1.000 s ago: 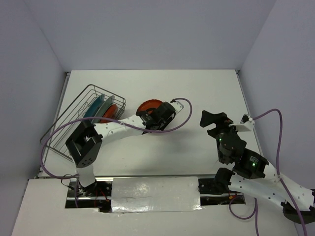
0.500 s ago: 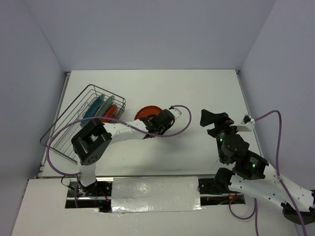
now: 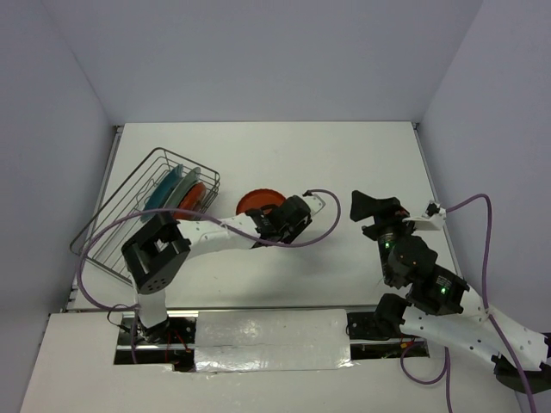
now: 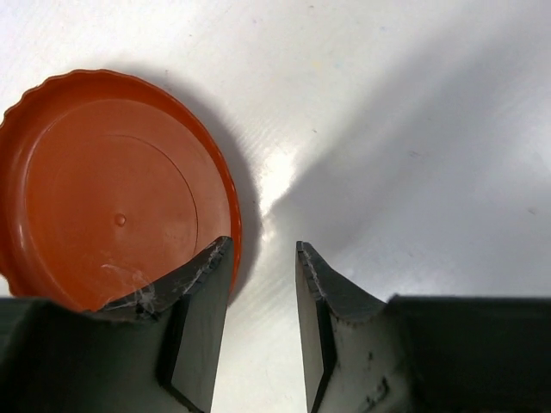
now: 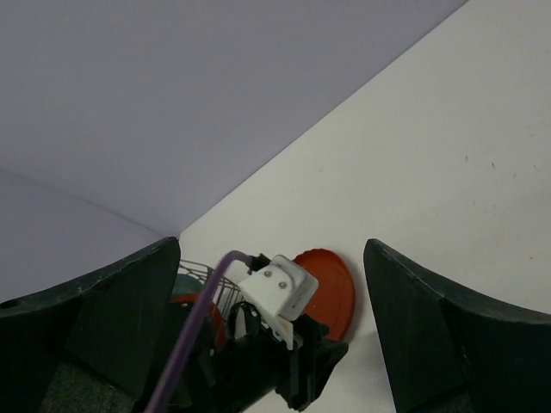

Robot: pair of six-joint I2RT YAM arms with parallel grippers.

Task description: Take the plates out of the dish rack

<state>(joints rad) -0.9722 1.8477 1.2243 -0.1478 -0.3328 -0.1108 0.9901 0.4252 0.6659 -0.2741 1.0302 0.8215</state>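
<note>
A small red-orange plate (image 3: 256, 200) lies flat on the white table, right side up; it fills the upper left of the left wrist view (image 4: 112, 189) and shows in the right wrist view (image 5: 331, 292). My left gripper (image 3: 275, 217) (image 4: 263, 245) is open and empty, with only bare table between its jaws and its left finger (image 4: 194, 284) over the plate's edge. The dish rack (image 3: 112, 225) stands at the left with a teal plate (image 3: 165, 189), a grey-teal plate (image 3: 188, 179) and a second red-orange plate (image 3: 195, 198) upright in it. My right gripper (image 3: 374, 207) (image 5: 271, 243) is open and empty, raised at the right.
The left arm's purple cable (image 3: 325, 211) loops out to the right of its wrist. The rack sits near the table's left edge (image 3: 114, 146). Plain walls enclose the table at the back and sides.
The left gripper has lowered the red-orange plate onto the table, let it go, and drawn slightly back toward me. The right arm has not moved.
</note>
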